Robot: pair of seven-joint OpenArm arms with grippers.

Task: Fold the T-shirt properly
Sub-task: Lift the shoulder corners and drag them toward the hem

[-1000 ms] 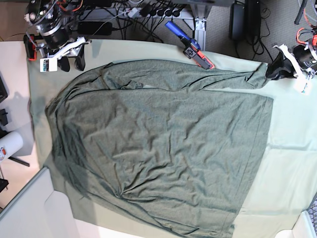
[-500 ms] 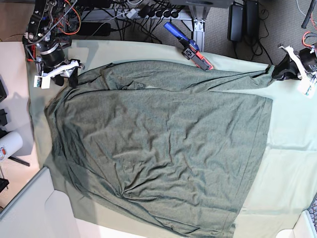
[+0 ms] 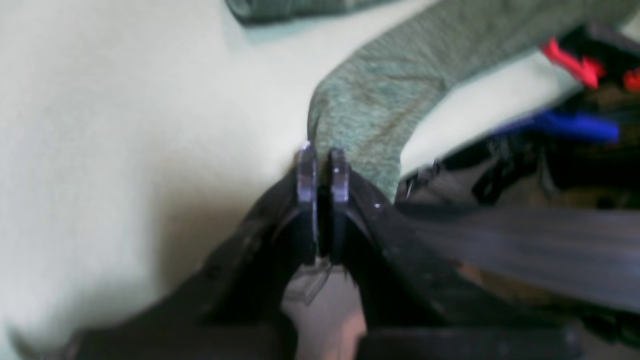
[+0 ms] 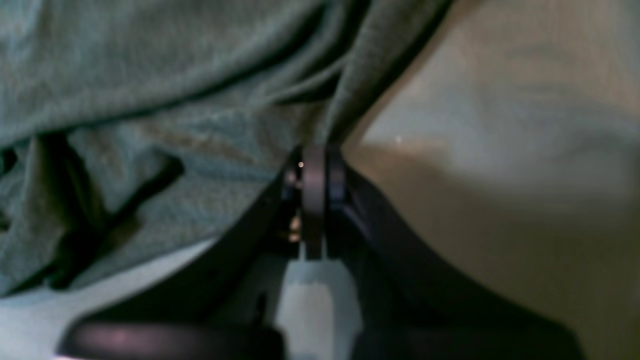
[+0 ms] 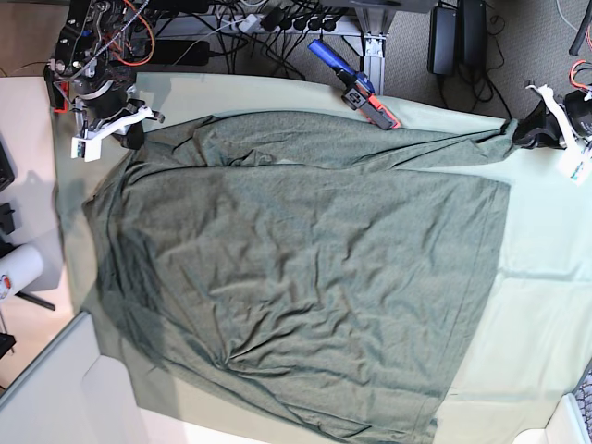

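Observation:
The dark grey-green T-shirt lies spread and wrinkled over the table. Its far edge is stretched taut between my two grippers. My left gripper is at the base view's far right, shut on a drawn-out corner of the shirt. In the left wrist view the fingertips pinch a strip of the shirt above the cloth. My right gripper is at the far left, shut on the shirt's other far corner. In the right wrist view the gripper clamps a fold of the shirt.
A pale mint table cloth covers the table under the shirt. A blue and red tool lies at the far edge by the shirt. Cables and power strips run behind the table. A white roll stands at the left.
My right gripper came down from above the table, shut on the shirt's far left corner and drew it outward. My left gripper pulled its corner further right, stretching the far edge.

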